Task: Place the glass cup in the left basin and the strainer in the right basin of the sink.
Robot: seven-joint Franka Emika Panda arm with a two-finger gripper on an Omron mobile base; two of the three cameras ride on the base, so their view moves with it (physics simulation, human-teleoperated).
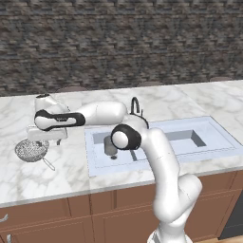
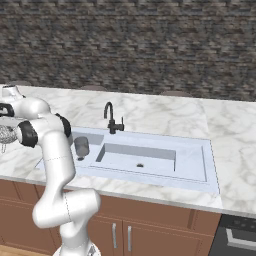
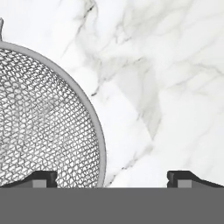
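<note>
The strainer (image 1: 31, 151), a round wire-mesh bowl with a thin handle, lies on the marble counter left of the sink (image 1: 156, 164). My gripper (image 1: 49, 141) hangs open just above its right side. In the hand view the strainer (image 3: 43, 118) covers the left half, and its rim runs between my two spread fingertips (image 3: 43, 178). The glass cup (image 1: 110, 146) stands upright in the left basin (image 1: 98, 149), also seen as the cup (image 2: 81, 146) from the right base. The right basin (image 1: 182, 140) holds nothing. The arm partly hides the strainer (image 2: 6, 134) from the right.
A black curved faucet (image 1: 136, 107) rises behind the sink's divider. Marble counter (image 1: 61, 171) stretches around the sink, with a dark brick wall behind and wooden cabinet fronts (image 1: 47, 216) below.
</note>
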